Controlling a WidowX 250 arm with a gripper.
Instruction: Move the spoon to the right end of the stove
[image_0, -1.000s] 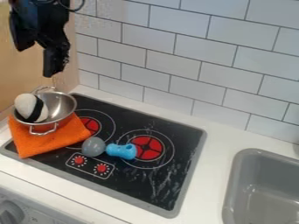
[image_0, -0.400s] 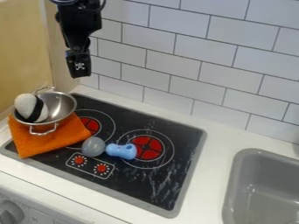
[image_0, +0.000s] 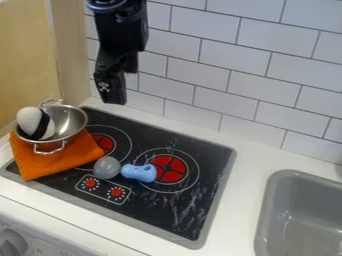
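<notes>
Claw (image_0: 112, 94) now farther right, nearer spoon (image_0: 139, 172) below it; cannot tell if wide or narrow. Spoon unmoved on stove (image_0: 208, 159); grasp likely next.

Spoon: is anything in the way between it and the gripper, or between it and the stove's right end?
Nothing visible stands in either path. The gripper hangs higher than the spoon; the metal pot and orange cloth are off to the left.

Black stove (image_0: 207, 155) — orange cloth (image_0: 60, 164), blue-grey spoon (image_0: 137, 172)
</notes>
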